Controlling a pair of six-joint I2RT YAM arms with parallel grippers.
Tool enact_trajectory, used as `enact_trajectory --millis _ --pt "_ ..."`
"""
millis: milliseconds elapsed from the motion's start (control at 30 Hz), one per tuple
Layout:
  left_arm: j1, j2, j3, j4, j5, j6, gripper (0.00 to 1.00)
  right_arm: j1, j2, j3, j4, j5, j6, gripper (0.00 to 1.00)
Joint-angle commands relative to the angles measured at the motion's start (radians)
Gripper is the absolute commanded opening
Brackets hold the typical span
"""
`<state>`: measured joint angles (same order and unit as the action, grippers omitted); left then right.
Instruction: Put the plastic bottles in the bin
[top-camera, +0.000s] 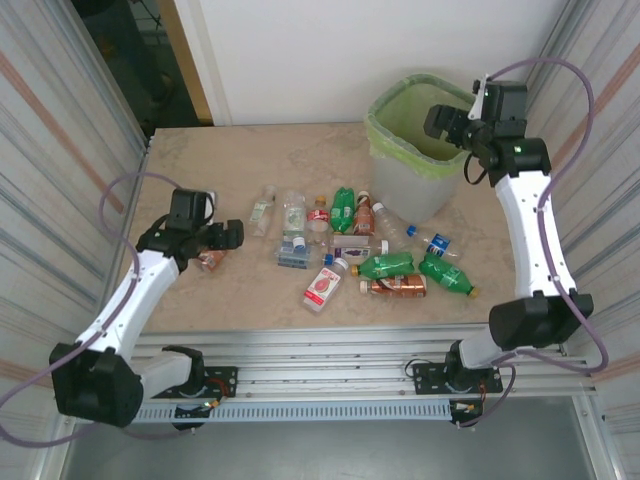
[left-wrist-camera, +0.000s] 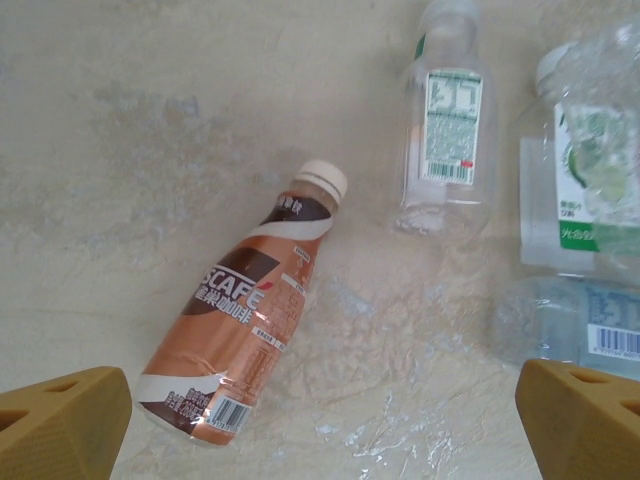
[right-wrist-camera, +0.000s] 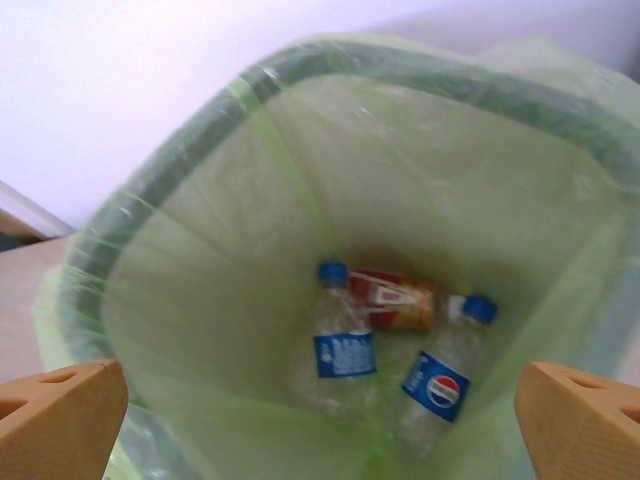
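- The left gripper (left-wrist-camera: 320, 430) is held open and empty over a brown coffee bottle (left-wrist-camera: 245, 320) lying tilted on the worktop (left-wrist-camera: 130, 150). The round body could be rolled aside or squeezed out if the jaws are closed off-centre.
- The right gripper (right-wrist-camera: 320, 420) is spread open and empty above the bin (right-wrist-camera: 180, 170) at the far right, where its green liner (right-wrist-camera: 420, 180) could be snagged.
- In the bin three bottles (right-wrist-camera: 340, 345) are seen. The other bottles (top-camera: 385, 265), clear, green or brown, are scattered mid-worktop.

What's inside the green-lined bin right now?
Three bottles lie at the bottom of the bin: a clear blue-capped bottle, a blue-capped Pepsi bottle, and a red-labelled bottle between them. Anything beneath them or in folds of the green bag is covered.
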<state>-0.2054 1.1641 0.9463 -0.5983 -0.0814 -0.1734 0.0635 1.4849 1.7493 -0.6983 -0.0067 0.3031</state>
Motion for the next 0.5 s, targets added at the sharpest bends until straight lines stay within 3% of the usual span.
enact_trajectory --millis 0,200,467 --pt "0.004 0.046 0.048 -0.071 0.029 0.029 0.99 0.013 -0.096 -0.074 0.045 0.110 0.002 0.98" --pt "0.015 0.135 0.075 -0.100 -0.027 0.035 0.99 0.039 -0.227 -0.218 0.042 0.196 0.012 0.98" --pt "0.059 0.271 0.102 -0.116 -0.038 0.041 0.99 0.048 -0.304 -0.261 -0.028 0.265 0.062 0.98"
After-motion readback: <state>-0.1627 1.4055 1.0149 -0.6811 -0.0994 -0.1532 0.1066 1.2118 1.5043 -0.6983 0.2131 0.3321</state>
